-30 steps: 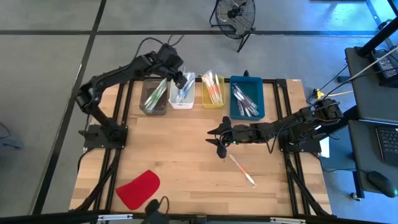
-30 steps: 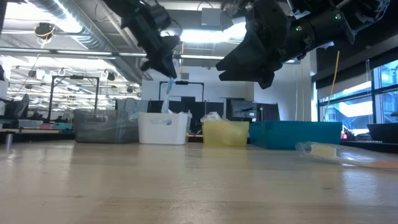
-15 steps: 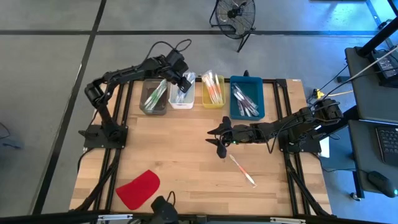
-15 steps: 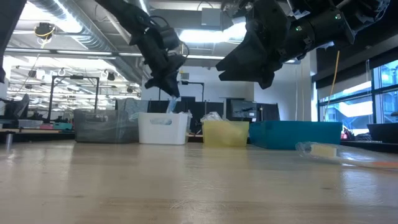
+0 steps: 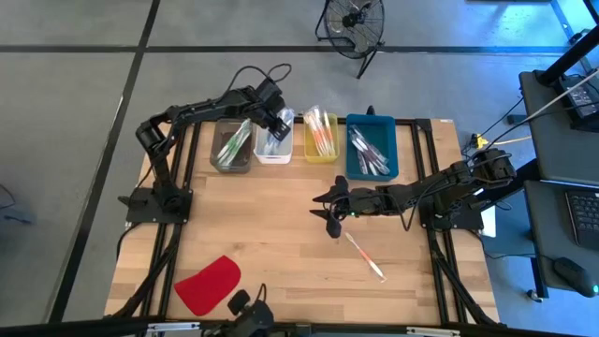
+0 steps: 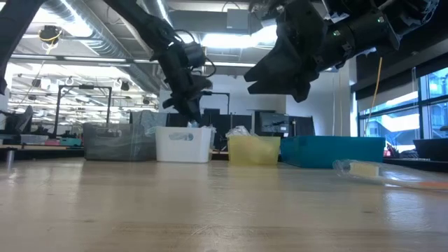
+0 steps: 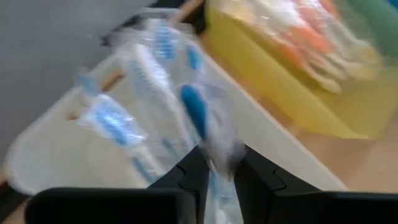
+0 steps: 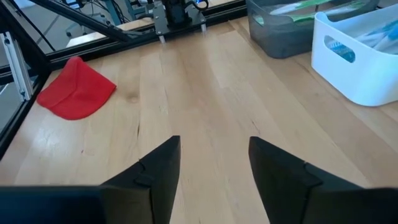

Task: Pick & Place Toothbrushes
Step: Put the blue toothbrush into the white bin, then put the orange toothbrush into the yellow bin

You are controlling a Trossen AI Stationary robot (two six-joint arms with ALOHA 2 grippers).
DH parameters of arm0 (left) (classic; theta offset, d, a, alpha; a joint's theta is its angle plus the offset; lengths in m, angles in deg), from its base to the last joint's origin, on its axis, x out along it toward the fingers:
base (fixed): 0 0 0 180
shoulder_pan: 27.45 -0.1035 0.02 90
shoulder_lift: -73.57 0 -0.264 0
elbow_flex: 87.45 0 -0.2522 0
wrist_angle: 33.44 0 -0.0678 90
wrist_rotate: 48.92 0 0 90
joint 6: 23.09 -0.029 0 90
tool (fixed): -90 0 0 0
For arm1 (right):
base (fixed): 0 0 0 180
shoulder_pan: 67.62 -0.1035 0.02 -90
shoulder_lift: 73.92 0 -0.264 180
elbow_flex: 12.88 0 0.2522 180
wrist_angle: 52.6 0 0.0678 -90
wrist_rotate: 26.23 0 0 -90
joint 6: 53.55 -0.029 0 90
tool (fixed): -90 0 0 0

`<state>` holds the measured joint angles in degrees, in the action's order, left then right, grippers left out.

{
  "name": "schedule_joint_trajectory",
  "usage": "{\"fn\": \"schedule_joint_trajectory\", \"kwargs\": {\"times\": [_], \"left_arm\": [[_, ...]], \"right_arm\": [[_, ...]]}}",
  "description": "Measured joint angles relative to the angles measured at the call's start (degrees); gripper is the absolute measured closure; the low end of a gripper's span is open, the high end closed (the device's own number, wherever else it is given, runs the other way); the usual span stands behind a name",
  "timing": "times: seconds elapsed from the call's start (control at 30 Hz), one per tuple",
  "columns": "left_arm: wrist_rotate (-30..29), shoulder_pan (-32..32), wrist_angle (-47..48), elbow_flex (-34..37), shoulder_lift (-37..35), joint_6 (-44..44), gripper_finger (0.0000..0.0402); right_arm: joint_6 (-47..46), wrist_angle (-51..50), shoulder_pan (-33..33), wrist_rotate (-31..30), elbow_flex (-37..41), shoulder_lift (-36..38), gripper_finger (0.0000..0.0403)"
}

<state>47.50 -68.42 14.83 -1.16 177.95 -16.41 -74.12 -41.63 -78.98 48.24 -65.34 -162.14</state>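
My left gripper (image 5: 278, 128) is low over the white bin (image 5: 273, 146) at the table's far edge, shut on a clear-wrapped blue toothbrush (image 7: 194, 112). More blue toothbrushes (image 7: 106, 121) lie in that bin. In the low view the left gripper (image 6: 187, 112) dips to the bin's rim (image 6: 183, 130). Another toothbrush (image 5: 365, 256) lies flat on the table right of centre. My right gripper (image 5: 329, 213) hovers open above the table's middle, nothing between its fingers (image 8: 158, 171). My left gripper pinches the wrapped toothbrush between its two fingers at the wrapper's near end (image 7: 219, 160). The fingers slant down from above, roughly along the toothbrush. The toothbrush sticks out ahead of the fingers into the white bin, over the ones lying there.
A grey bin (image 5: 231, 147), a yellow bin (image 5: 320, 138) and a blue bin (image 5: 372, 147) flank the white one along the far edge, each holding toothbrushes. A flat red piece (image 5: 208, 284) lies near the front left. Bare wood lies between.
My left gripper has gone down toward the white bin, carrying the toothbrush. The toothbrush's lower end hung at about the rim a second ago and now reaches into the bin.
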Motion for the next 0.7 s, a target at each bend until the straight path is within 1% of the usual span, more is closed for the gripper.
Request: {"fn": "schedule_joint_trajectory", "kwargs": {"times": [0.07, 0.17, 0.5, 0.63, 0.7], "left_arm": [[-2.72, 0.09, -0.02, 0.0, -0.01, -0.01, 0.0329], [-4.02, 0.09, -0.03, 0.0, -0.11, -0.04, 0.031], [-3.51, 0.02, 0.01, 0.0, -0.34, -0.06, 0.0234], [-1.95, -0.22, 0.26, 0.0, -1.08, -2.61, 0.021], [-1.93, -0.33, 0.38, 0.0, -2.03, -3.35, 0.0202]], "right_arm": [[-0.05, -0.39, 0.0, 0.13, 0.0, -0.02, 0.0213], [-0.21, -0.38, 0.0, 0.14, 0.0, -0.04, 0.0221], [-0.24, -0.44, 0.0, 0.15, 0.0, -0.01, 0.0245], [-0.25, -0.68, 0.0, 0.27, 0.0, 0.46, 0.0251], [-0.27, -0.55, 0.02, 1.47, 0.02, 1.01, 0.0254]]}}
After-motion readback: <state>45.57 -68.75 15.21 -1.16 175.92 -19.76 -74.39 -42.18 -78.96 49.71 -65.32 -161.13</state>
